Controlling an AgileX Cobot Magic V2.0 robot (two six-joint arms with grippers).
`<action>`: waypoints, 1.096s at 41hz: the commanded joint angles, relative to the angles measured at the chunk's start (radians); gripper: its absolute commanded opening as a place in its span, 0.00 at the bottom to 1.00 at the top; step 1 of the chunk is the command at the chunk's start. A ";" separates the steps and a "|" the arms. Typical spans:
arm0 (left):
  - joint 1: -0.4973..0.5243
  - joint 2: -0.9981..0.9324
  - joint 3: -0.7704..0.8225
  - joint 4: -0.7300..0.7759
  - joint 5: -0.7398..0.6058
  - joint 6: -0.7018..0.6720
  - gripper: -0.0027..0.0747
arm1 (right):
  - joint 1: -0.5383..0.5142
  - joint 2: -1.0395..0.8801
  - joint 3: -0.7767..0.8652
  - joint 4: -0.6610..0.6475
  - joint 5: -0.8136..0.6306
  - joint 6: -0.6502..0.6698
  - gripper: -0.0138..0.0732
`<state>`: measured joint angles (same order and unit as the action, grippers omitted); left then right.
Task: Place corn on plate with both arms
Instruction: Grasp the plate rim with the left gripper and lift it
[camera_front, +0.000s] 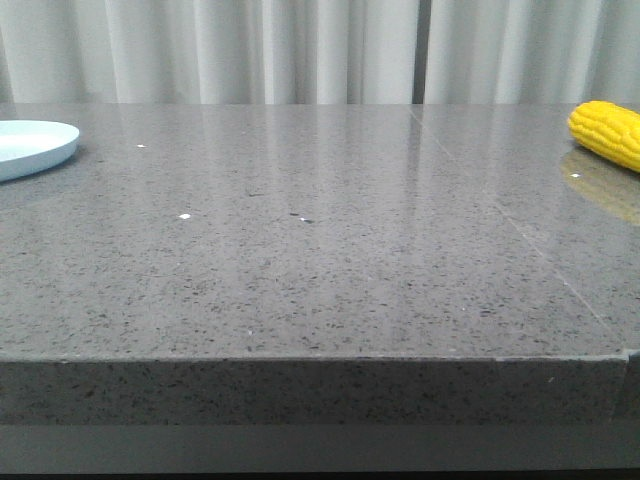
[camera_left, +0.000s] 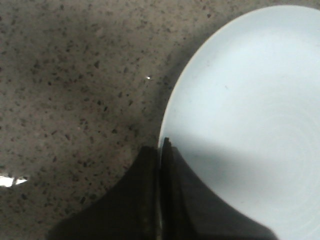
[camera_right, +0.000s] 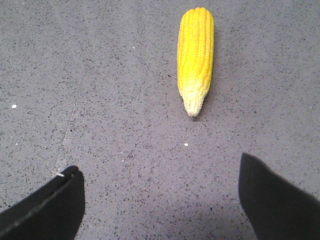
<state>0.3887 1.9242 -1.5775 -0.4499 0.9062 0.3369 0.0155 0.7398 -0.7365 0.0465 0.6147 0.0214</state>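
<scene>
The yellow corn (camera_front: 608, 133) lies on the grey table at the far right edge of the front view. In the right wrist view the corn (camera_right: 195, 56) lies lengthwise ahead of my right gripper (camera_right: 160, 172), paler tip toward it; that gripper is open with only bare table between its fingers. The pale blue plate (camera_front: 30, 145) sits at the far left. In the left wrist view the plate (camera_left: 260, 115) is empty, and my left gripper (camera_left: 160, 146) is closed on the plate's rim, holding it. Neither arm shows in the front view.
The speckled grey stone table (camera_front: 320, 250) has a seam running diagonally on its right side. Its front edge (camera_front: 320, 358) is near the camera. White curtains (camera_front: 320, 50) hang behind the table.
</scene>
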 joint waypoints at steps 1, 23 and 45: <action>-0.016 -0.081 -0.028 -0.056 -0.008 0.014 0.01 | -0.005 0.002 -0.028 -0.010 -0.075 -0.004 0.90; -0.352 -0.181 -0.090 -0.056 0.045 0.059 0.01 | -0.005 0.002 -0.028 -0.010 -0.075 -0.004 0.90; -0.670 -0.074 -0.092 -0.092 -0.019 0.057 0.01 | -0.005 0.002 -0.028 -0.010 -0.075 -0.004 0.90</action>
<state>-0.2548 1.8817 -1.6356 -0.4830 0.9435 0.3948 0.0155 0.7398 -0.7365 0.0448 0.6147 0.0214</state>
